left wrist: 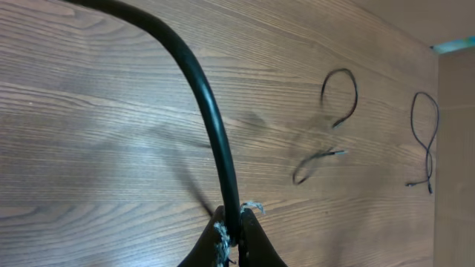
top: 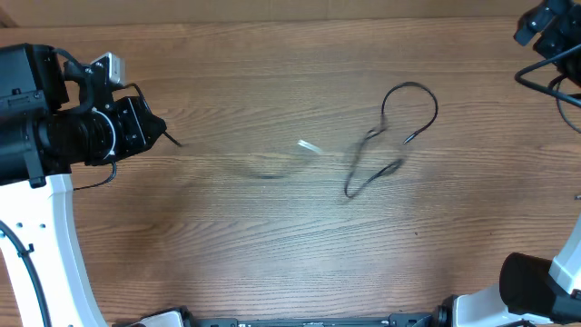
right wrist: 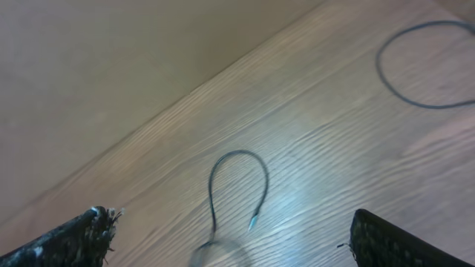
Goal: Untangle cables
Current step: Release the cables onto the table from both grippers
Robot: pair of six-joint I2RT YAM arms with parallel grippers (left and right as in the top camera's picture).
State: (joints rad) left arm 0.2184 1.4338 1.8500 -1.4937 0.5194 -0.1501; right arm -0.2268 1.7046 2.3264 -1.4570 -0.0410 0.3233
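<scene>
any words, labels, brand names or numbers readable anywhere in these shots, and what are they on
none can be read in any view.
table: bare wood grain, no print.
cables: plain black, no markings visible.
left gripper and right gripper: dark fingers, no lettering.
pale block on the left arm: too small to tell whether it carries a mark.

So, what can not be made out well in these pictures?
- Overhead: the held cable beyond the left pincer is blurred.
- Right wrist: the far cable loop is cut off by the top-right edge.
- Left wrist: the held cable's end is hidden inside the shut pincer.
</scene>
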